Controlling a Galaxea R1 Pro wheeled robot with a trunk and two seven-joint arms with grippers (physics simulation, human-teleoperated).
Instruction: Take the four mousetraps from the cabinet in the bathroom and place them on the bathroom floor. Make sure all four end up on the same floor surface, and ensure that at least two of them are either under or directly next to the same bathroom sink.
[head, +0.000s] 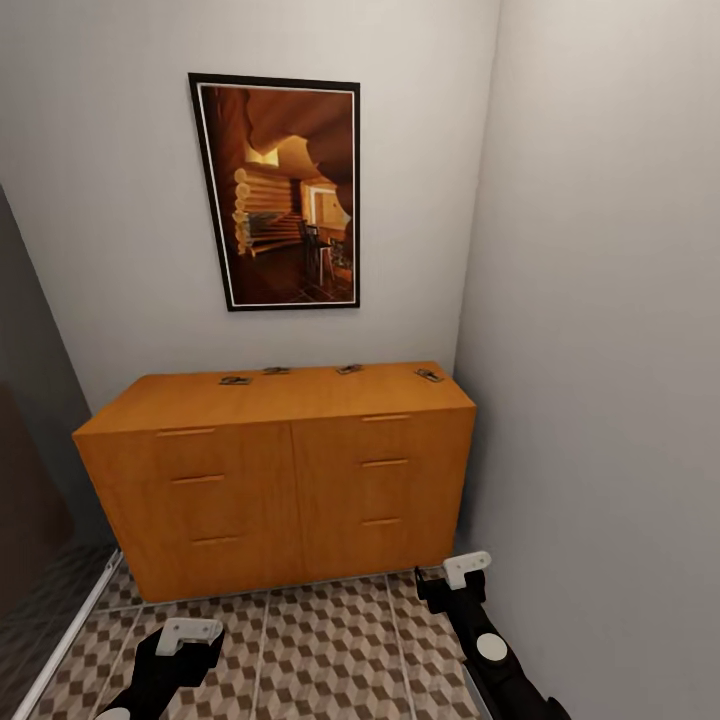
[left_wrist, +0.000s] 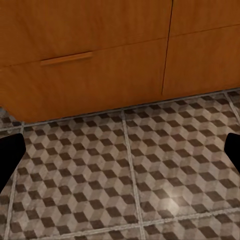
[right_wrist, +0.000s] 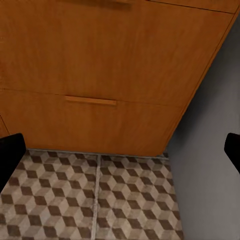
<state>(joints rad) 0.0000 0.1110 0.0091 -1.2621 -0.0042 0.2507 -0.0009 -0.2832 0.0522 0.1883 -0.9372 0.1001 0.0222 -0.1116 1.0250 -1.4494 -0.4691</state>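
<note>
Here, a framed picture of a log house hangs on the gray wall above the cabinet. Nothing blocks the way to it. From the head, four mousetraps show as tiny brown boards with dark wire, sitting apart along the cabinet's flat top. The wrist cameras see drawer handles and the bathroom floor up close. The left gripper and right gripper hang low over the tiles, fingers wide apart, holding nothing.

Both arms are matte black with pale grey-white blocky caps by the wrists; the right arm carries a round white disc on its upper face; the left arm ends in black angular housing; black fingertips edge both wrist views.
</note>
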